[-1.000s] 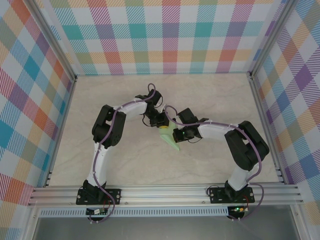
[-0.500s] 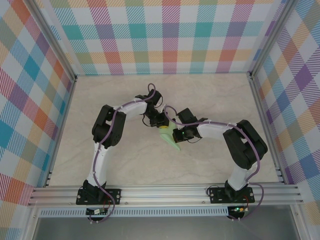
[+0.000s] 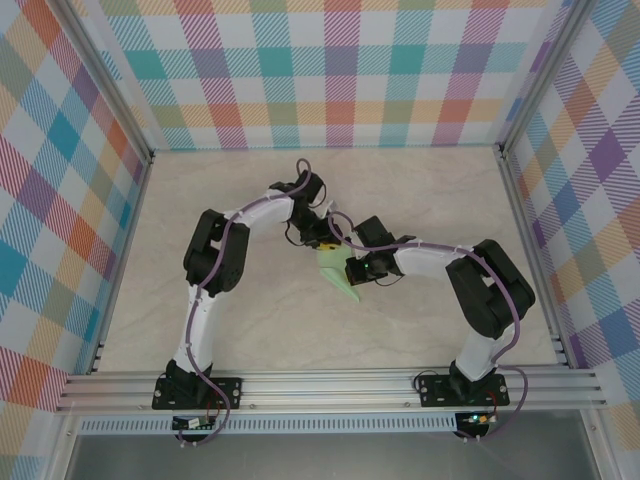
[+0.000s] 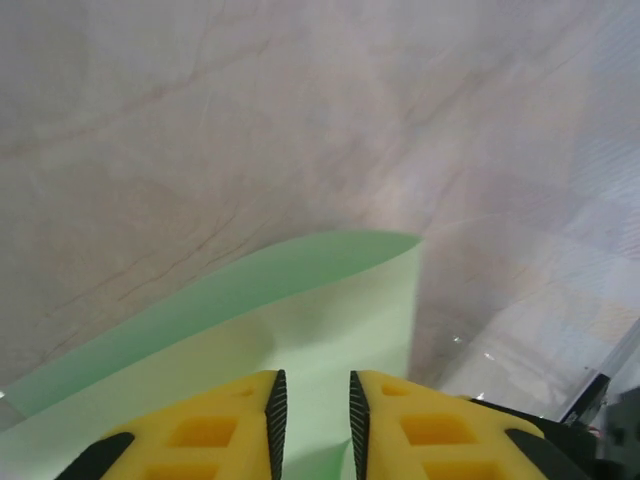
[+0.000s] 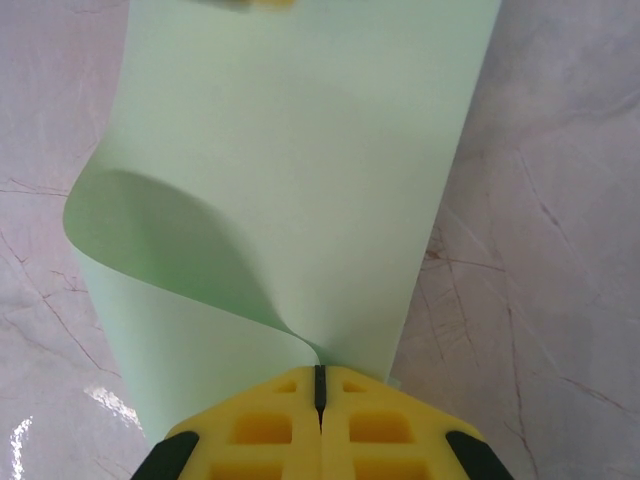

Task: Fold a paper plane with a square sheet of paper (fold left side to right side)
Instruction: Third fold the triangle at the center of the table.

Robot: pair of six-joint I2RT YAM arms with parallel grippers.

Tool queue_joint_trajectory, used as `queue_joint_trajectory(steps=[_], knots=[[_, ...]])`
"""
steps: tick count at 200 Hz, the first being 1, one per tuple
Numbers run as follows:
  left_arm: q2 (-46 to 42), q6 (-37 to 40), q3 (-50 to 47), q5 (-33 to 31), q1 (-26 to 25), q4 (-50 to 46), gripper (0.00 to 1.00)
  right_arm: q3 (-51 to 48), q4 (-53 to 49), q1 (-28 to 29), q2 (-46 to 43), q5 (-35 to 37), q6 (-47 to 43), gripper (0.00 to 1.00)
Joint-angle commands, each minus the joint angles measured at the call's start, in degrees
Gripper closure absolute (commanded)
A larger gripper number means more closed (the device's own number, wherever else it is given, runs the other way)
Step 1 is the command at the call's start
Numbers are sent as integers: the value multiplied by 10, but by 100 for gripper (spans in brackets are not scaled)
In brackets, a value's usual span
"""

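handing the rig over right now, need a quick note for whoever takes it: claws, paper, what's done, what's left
Grip: the left claw has its jaws a little apart just over the paper and seems not to pinch it. The right claw is shut on the paper's right edge, where the curled layer meets the flat one.
Place: the paper lies mid-table, between the two claws.
Done: one side is bent over into a loose curl, with no sharp crease.
Left: line up the edges, press the fold flat, then make the remaining plane folds.
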Motion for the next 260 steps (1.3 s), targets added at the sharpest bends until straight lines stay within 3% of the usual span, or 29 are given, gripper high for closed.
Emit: queue_joint_trajectory(steps=[1, 27, 60, 103, 148, 260], knots=[[-21, 11, 37, 12, 25, -34, 72, -14, -20, 4, 22, -11, -12, 100], [-54, 10, 17, 16, 39, -30, 77, -13, -20, 7, 23, -11, -12, 100], [-128, -11, -105, 60, 39, 32, 87, -9, -23, 7, 22, -10, -14, 100], [-174, -53, -213, 116, 22, 104, 90, -8, -25, 7, 23, -8, -17, 100], [-157, -62, -237, 119, -18, 117, 90, -7, -27, 8, 21, -7, -17, 100], [-109, -68, -259, 94, -37, 135, 90, -4, -30, 8, 23, -6, -20, 100]])
